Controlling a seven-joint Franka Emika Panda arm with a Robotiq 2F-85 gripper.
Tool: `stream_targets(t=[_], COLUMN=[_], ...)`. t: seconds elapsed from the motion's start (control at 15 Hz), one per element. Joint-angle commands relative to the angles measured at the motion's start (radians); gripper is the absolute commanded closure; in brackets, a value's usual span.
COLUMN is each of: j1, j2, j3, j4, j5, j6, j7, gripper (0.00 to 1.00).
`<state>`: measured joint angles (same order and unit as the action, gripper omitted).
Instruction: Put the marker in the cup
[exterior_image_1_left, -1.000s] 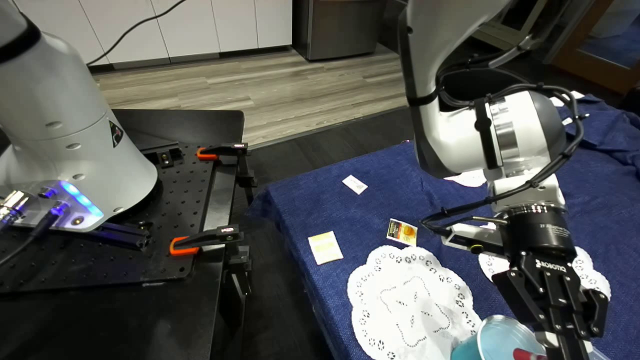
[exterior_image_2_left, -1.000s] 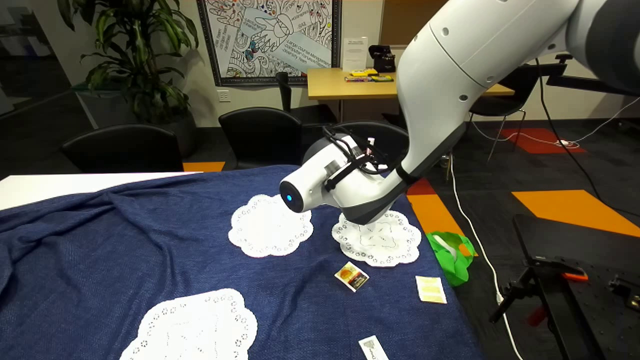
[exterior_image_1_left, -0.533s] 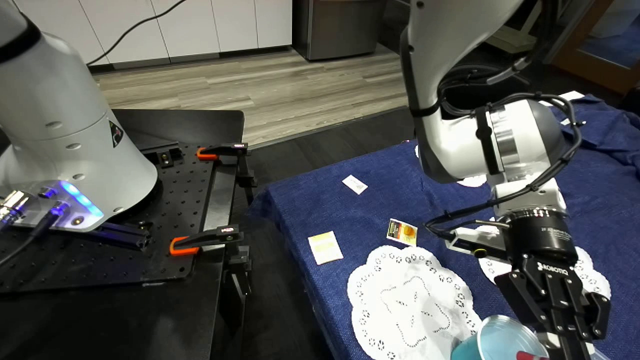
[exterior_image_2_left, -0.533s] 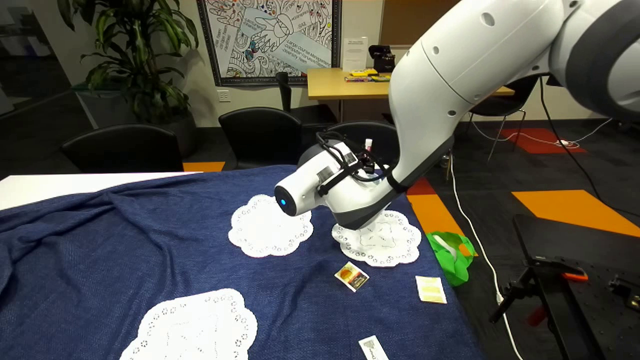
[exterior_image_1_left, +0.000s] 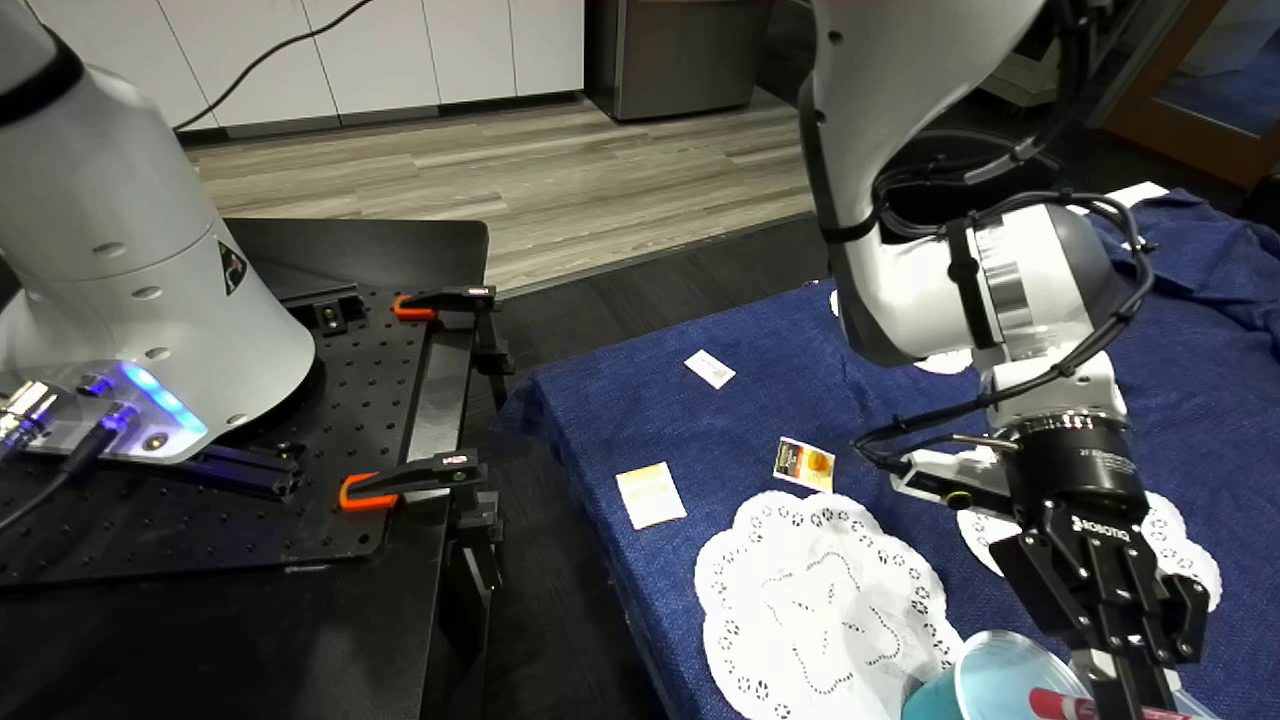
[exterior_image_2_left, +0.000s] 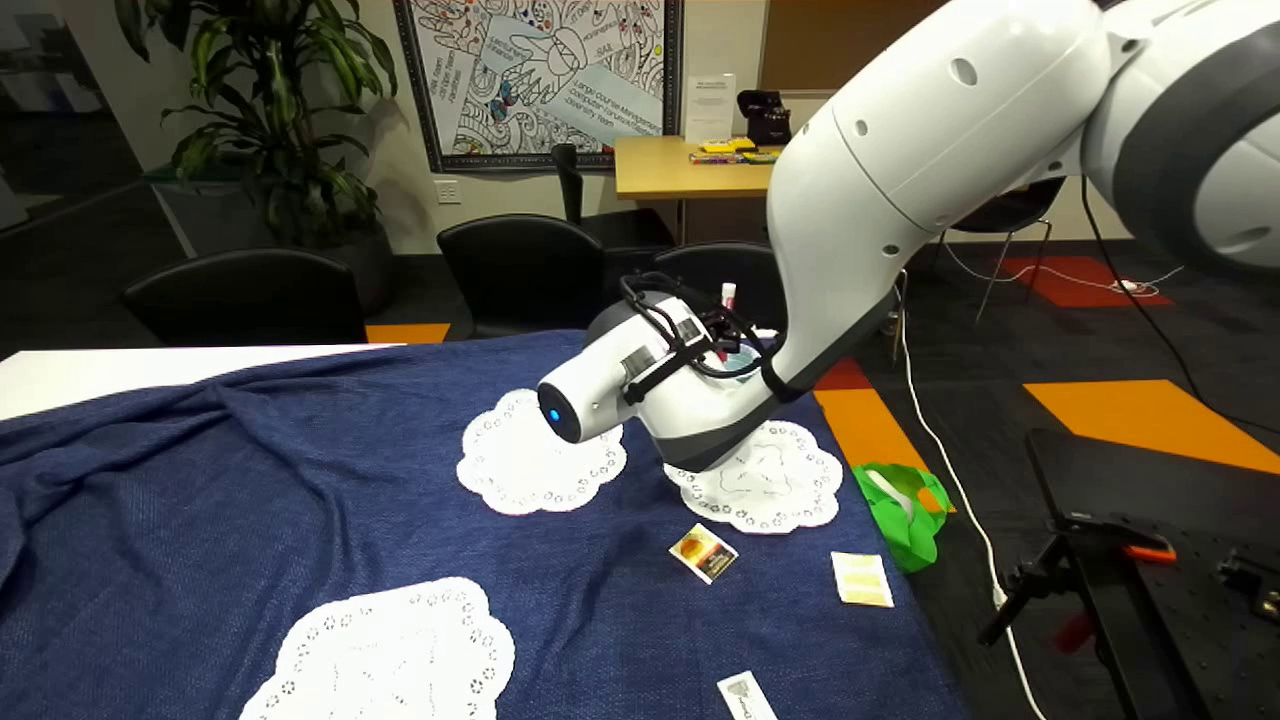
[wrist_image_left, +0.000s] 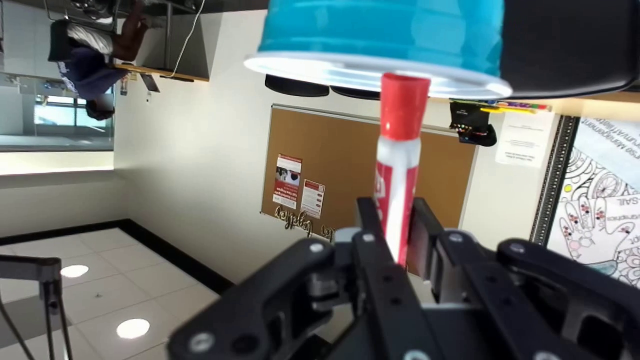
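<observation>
Where the cup (exterior_image_1_left: 1000, 676) stands, doilies (exterior_image_1_left: 825, 600) lie near.

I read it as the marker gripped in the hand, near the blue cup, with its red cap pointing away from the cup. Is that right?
One thing is off: the red cap points toward the blue cup, not away from it, as the wrist view shows. The rest stands: the marker is gripped in the hand, near the cup.
</observation>
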<state>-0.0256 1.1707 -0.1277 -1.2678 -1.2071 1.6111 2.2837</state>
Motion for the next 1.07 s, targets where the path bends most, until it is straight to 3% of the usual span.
stream_targets(t=[0.0, 0.4, 0.47, 0.53, 1.0], j1=[0.009, 0.013, 0.014, 0.014, 0.026], j2=[0.009, -0.002, 0.001, -0.001, -0.024], j3=[-0.008, -0.018, -0.022, -0.023, -0.045], j4=[0.038, 0.015, 0.018, 0.014, -0.002], j5=[0.062, 0.133, 0.141, 0.147, 0.175], j6=[-0.038, -0.030, -0.036, -0.035, -0.050], j7=[0.025, 0.064, 0.067, 0.070, 0.116], gripper=[0.95, 0.95, 0.55, 0.54, 0.04])
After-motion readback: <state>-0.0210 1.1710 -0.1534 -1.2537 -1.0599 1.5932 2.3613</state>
